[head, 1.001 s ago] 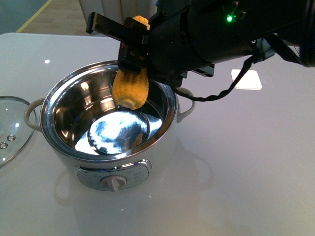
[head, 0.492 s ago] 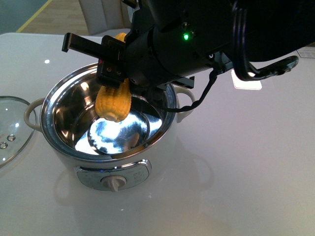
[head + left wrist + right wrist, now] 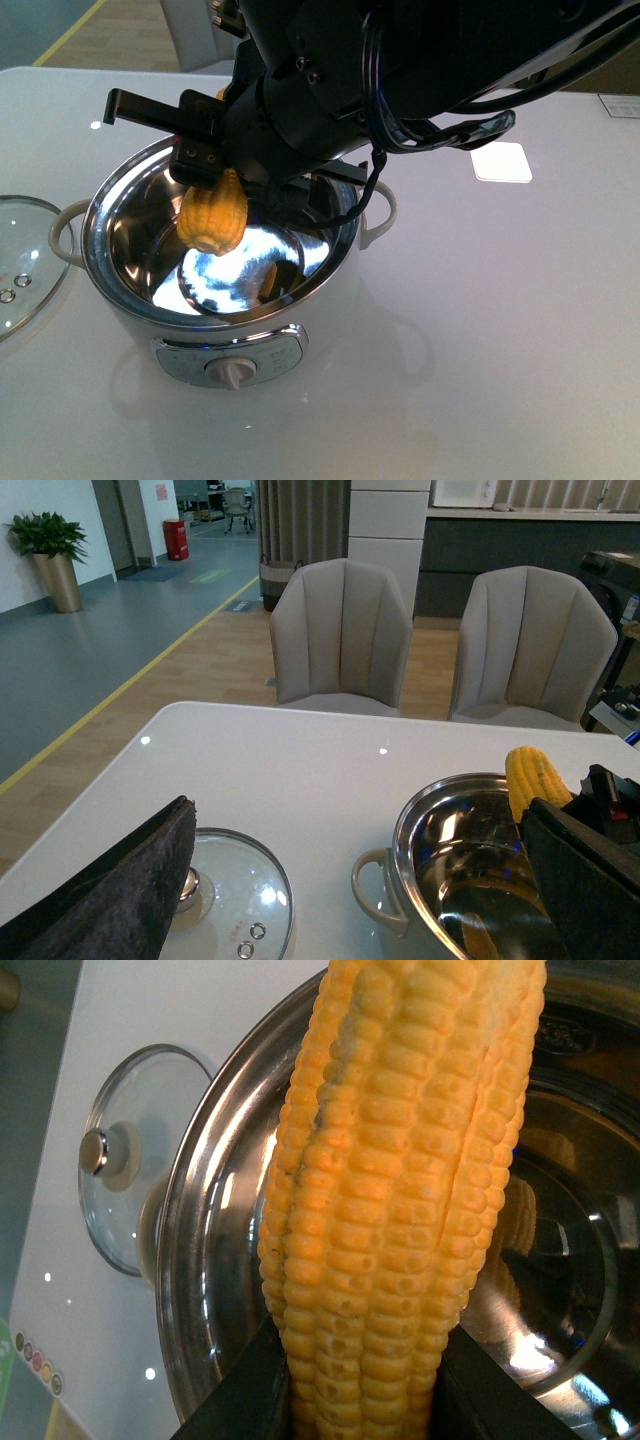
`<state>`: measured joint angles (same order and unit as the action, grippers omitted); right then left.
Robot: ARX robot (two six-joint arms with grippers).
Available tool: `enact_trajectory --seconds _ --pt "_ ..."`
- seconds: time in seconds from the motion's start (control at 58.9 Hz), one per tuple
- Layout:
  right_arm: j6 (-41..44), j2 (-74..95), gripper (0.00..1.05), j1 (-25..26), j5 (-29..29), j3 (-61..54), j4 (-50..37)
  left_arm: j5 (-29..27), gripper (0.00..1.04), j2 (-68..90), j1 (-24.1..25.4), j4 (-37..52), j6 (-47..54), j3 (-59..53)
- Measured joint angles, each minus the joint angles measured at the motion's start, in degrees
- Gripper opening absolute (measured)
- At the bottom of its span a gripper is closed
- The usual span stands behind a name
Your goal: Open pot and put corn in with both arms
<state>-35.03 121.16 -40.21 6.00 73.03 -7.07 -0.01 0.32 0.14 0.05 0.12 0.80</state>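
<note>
The white pot (image 3: 330, 300) stands open on the table, its steel bowl (image 3: 240, 270) empty and shiny. My right gripper (image 3: 205, 165) reaches over the bowl from the right and is opening around the yellow corn (image 3: 212, 218), which hangs tip-down inside the rim on the left side. In the right wrist view the corn (image 3: 400, 1190) fills the frame between the jaws, above the bowl (image 3: 560, 1290). My left gripper (image 3: 360, 880) is open and empty, its pads (image 3: 120, 890) either side of the lid and pot (image 3: 440, 850). The corn's top (image 3: 535, 775) shows there.
The glass lid (image 3: 22, 255) lies flat on the table left of the pot, knob (image 3: 105, 1155) up. A white square tag (image 3: 502, 161) lies to the right. Two grey chairs (image 3: 342, 630) stand beyond the table's far edge.
My right arm has moved left and down with the corn, carrying it from the bowl's far right side toward the left side and lower inside the rim.
</note>
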Motion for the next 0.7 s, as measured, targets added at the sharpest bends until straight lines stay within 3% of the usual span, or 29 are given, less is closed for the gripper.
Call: enact_trajectory --seconds 0.238,0.407,0.543,0.696 --pt "-0.81 1.84 0.41 -0.24 -0.11 2.71 1.25 0.00 0.98 0.00 0.00 0.00 0.00 0.00" --pt "-1.27 2.67 0.74 -0.22 -0.31 3.67 1.95 0.00 0.98 0.00 0.00 0.00 0.00 0.00" --pt "-1.60 2.67 0.95 -0.15 -0.57 3.67 1.97 0.00 0.98 0.00 0.00 0.00 0.00 0.00" --pt "-2.56 2.40 0.96 0.48 -0.92 3.32 1.36 0.00 0.98 0.00 0.00 0.00 0.00 0.00"
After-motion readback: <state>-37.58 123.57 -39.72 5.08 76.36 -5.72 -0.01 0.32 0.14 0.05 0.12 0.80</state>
